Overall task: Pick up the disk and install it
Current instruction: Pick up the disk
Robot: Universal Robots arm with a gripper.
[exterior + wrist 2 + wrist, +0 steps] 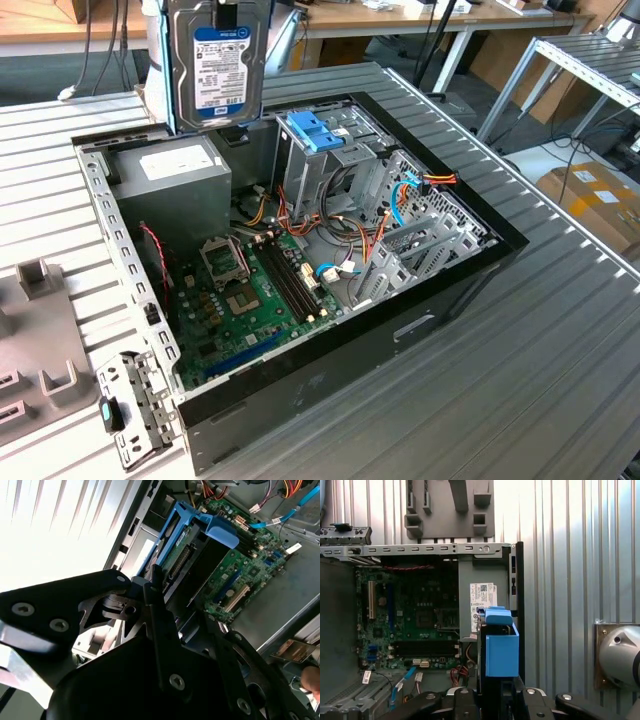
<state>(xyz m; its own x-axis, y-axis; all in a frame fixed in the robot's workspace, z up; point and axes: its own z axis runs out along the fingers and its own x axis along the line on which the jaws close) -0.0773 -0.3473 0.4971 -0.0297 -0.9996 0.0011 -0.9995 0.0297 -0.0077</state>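
Disk (217,65) hangs upright above far edge of open case (330,385), at the case corner holding grey supply box (170,185), well clear of case floor. Gripper (228,10) sits at disk's top end, clamped on it. In first wrist view we see blue bracket (501,652) on disk, just beyond gripper. We judge disk rigid, dense, smooth-sided and shock-sensitive. Best held by metal edges, not label face or connector end.

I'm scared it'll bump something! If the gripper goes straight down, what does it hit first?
Probably the grey box with the white sticker: the gripper holds the disk above its edge, though depth is unclear.
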